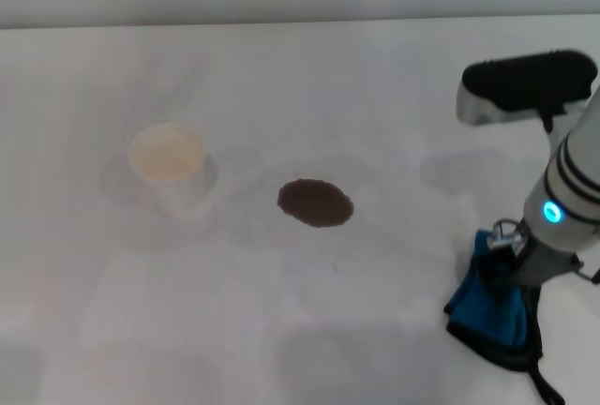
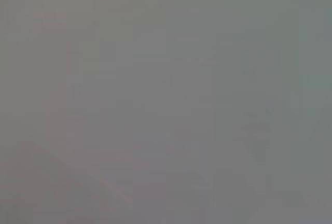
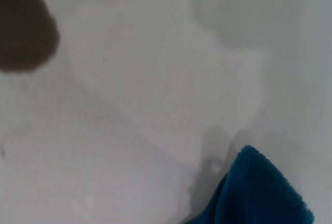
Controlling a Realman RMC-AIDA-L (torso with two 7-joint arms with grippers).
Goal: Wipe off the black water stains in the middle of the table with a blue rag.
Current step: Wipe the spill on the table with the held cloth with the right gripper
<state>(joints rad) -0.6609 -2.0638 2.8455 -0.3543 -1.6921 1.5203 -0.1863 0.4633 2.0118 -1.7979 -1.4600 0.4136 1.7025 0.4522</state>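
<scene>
Stain (image 1: 316,202) unwiped mid-table (image 1: 281,67), well left of right gripper (image 1: 502,253), apparently clenched on rag (image 1: 489,304). Next: carrying rag across onto stain. Left gripper unseen

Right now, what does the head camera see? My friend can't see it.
The right end effector holds a blue rag at the table's right side. A dark stain sits mid-table, unwiped, with a paper cup to its left.

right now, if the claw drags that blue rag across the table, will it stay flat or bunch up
Probably bunches: the blue rag hangs in soft folds under the right claw, so it looks floppy. It seems light, and the table looks smooth, so it should slide easily.
</scene>
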